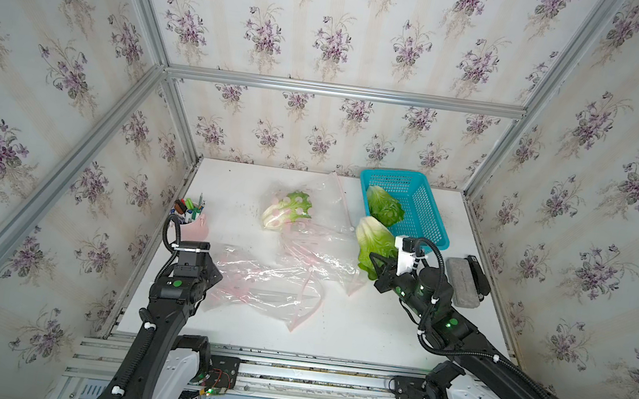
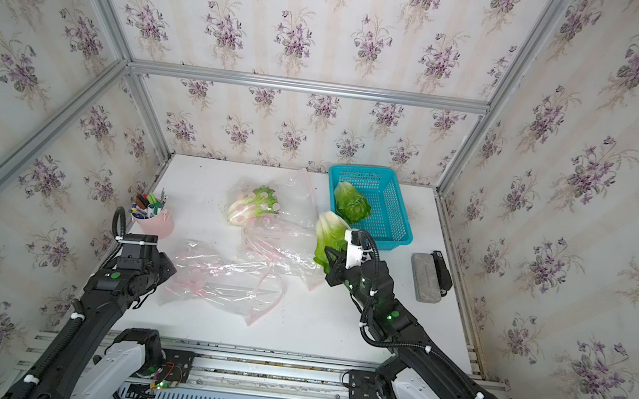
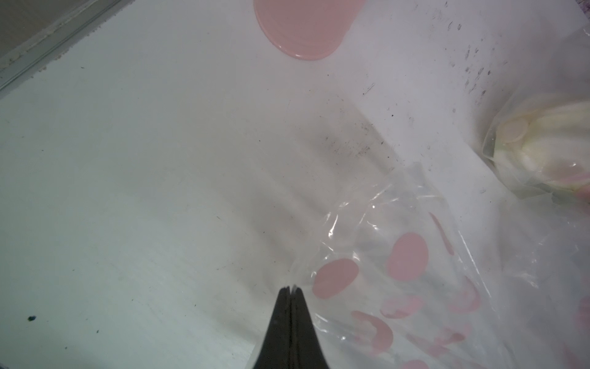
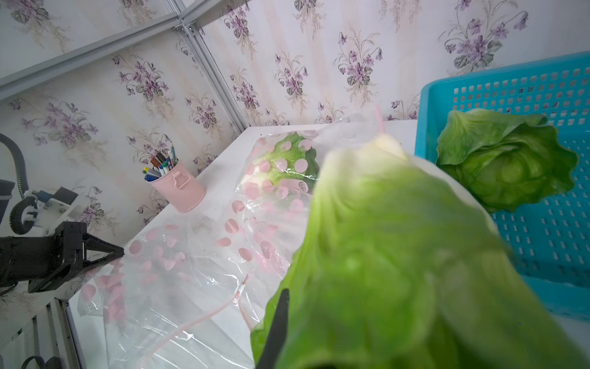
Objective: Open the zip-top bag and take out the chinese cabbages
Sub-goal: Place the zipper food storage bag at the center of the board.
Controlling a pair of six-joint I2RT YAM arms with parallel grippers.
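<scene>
In both top views your right gripper (image 1: 377, 267) is clamping the held cabbage (image 1: 372, 239) by its crinkly green end. The pale base is pointing up, and the head is hanging in the air just beside the blue basket (image 1: 430, 223). The second cabbage (image 1: 384, 207) is lying in that basket. The bagged cabbage (image 2: 254, 205) is sitting under clear pink-dotted film further back on the table. Your left gripper (image 2: 173, 270) is reaching low to the edge of the zip-top bag (image 2: 222, 284). You cannot tell here whether that film is one bag or two.

In the left wrist view the jaws are meeting tip to tip and pinching a corner of the film. The pink pen cup (image 3: 306, 28) is standing close by, at the top of the frame.

In the right wrist view one finger (image 4: 278, 319) is pressing into the leaves, and the head is filling most of the frame.

These heads are probably light and springy, with thin leaf edges that may bend or slide out of a pinch. You are likely better off taking the last one across its firmer pale base. The film looks limp and slick, so hold it by the pink zip strip.
</scene>
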